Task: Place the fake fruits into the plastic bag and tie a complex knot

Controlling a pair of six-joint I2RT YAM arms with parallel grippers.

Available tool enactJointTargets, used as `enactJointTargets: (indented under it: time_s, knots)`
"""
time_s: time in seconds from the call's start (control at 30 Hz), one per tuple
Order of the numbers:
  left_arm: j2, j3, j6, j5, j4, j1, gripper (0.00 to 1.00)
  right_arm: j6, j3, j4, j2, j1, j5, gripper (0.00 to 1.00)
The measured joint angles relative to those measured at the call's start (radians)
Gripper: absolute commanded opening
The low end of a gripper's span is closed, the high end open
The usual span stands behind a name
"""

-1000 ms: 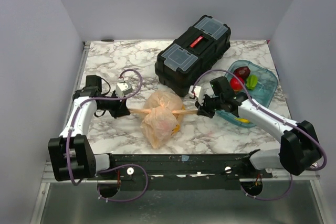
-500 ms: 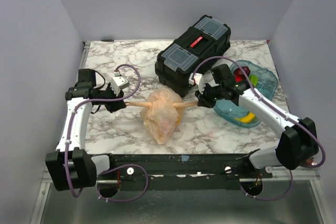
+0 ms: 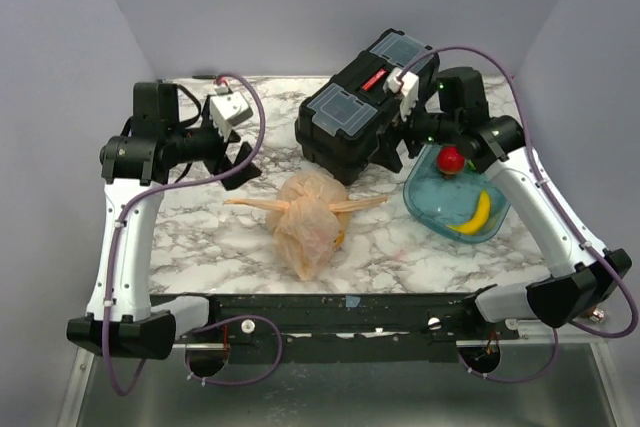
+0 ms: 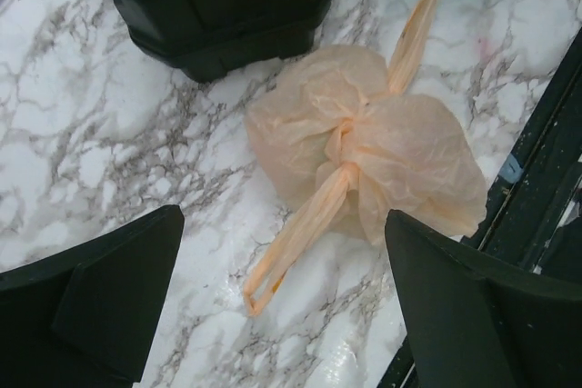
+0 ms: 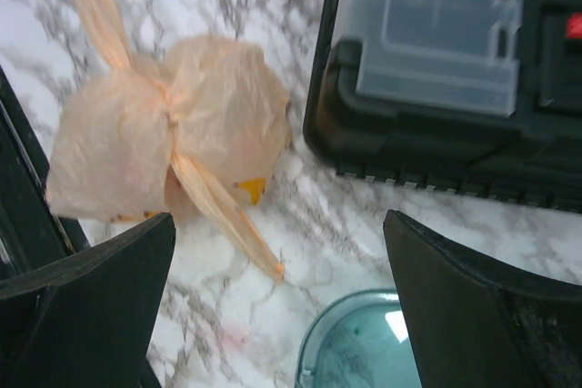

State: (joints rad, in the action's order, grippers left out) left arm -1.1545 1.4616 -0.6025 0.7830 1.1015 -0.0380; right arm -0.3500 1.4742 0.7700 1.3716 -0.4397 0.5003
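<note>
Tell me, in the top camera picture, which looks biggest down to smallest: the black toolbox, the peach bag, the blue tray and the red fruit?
1. black toolbox: biggest.
2. plastic bag and blue tray: they look about alike, and the tray is partly covered, so I won't rank them.
3. red fruit: smallest.

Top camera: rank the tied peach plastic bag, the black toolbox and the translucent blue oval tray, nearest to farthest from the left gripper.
1. The peach plastic bag, just right of the left gripper and toward the arm bases.
2. The black toolbox, further right, toward the back wall.
3. The blue oval tray, on the far right side of the table.
</note>
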Motion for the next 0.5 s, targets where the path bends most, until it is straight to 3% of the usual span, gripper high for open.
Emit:
enactJointTargets:
  time_s: [0.13, 0.27, 0.5]
  knots:
    - [-0.132, 0.261, 0.137, -0.008, 0.039, -0.025, 0.98, 0.093, 0.117, -0.049, 0.027, 0.019, 0.010, 1.00]
    - [-0.303, 0.506, 0.306, -0.042, 0.071, 0.025, 0.99, 0.181, 0.146, -0.089, 0.082, 0.171, 0.060, 1.00]
    - [-0.345, 0.491, 0.471, -0.172, 0.051, 0.203, 0.99, 0.259, 0.103, -0.111, 0.156, 0.506, 0.071, 1.00]
